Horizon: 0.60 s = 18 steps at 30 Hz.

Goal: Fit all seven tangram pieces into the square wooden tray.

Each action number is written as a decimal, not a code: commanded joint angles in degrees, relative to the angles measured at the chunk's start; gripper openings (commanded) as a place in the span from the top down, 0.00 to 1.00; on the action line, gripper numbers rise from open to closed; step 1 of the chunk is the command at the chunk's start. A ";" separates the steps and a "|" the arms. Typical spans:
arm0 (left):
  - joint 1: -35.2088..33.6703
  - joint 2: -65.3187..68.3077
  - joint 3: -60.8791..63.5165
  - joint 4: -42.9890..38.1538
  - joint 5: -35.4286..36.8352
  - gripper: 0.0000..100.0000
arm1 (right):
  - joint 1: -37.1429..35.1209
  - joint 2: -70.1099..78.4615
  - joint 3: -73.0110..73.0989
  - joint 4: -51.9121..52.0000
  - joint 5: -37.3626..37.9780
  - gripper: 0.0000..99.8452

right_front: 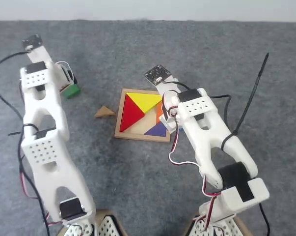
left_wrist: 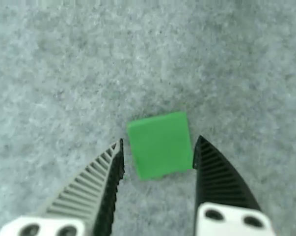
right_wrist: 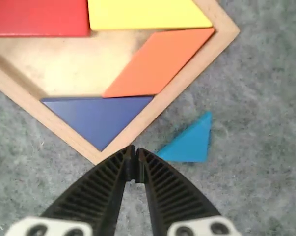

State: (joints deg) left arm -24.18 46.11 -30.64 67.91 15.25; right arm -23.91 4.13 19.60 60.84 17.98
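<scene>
Tangram pieces in two lots: four bedded in the square wooden tray (right_front: 119, 123), three loose on the grey mat (right_front: 211, 59). Far left, green square (left_wrist: 157, 137) flat on the mat, directly between the spread fingers of the left gripper (left_wrist: 160, 143), one toothed finger on either flank, a sliver of mat visible beside each, so not clamped. Slightly skewed to the finger line; no long axis to mind on a square. Whether low enough to close on it, hard to say.

Next rightward, a tan triangle (right_front: 104, 112) alone on the mat, between green square and tray, apart from both.

Then the tray: red triangle (right_front: 131, 112) at its left, yellow triangle (right_front: 145, 101) along the far edge, orange parallelogram (right_front: 159, 112) and blue triangle (right_front: 156, 130) toward the right and near sides, bare wood left in the middle.

By the tray's near right corner, right gripper (right_wrist: 135, 155) pinched shut on nothing. Close by its tip, a cyan triangle (right_wrist: 189, 142) just outside the right rim.

Probably the green square first: left arm much the nearer, tray off to the right of it.
</scene>
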 commanded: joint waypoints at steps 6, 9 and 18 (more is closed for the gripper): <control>-0.18 13.63 -26.33 13.36 0.53 0.78 | 1.10 -0.48 -2.73 -0.92 0.70 0.99; -0.18 19.52 -36.62 18.20 0.53 0.78 | 1.10 -0.48 -2.73 -0.92 0.70 0.99; -0.09 31.74 -61.05 29.89 0.09 0.81 | 1.10 -0.48 -2.73 -0.92 0.70 0.99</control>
State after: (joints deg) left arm -24.09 76.44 -81.10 92.53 15.52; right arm -23.91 4.13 19.60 60.84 17.98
